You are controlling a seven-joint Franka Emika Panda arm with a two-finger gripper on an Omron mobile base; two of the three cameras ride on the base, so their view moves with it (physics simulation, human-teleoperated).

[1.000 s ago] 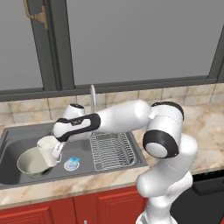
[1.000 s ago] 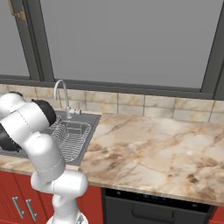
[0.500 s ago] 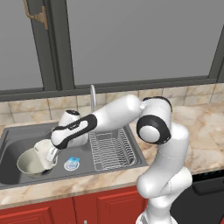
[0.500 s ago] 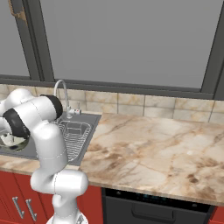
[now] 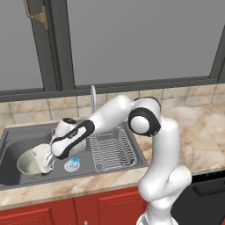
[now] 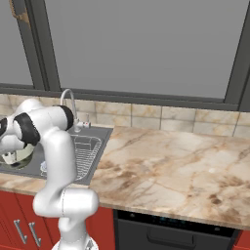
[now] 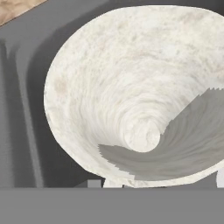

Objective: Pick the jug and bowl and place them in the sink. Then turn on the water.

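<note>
Left base view: pincer clamped on small white tapered jug
Jug: directly above round grey-green bowl, inside dark grey sink

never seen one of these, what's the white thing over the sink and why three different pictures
It is a white robot arm standing before a kitchen counter. Two pictures come from cameras on its base, behind it to the left and right; the third looks out from the hand itself. The hand is shut and reaches down into the dark sink, where a bowl lies with a small white jug at its rim. The close-up shows the bowl's pale inside. A chrome faucet stands behind; no water runs.
</note>
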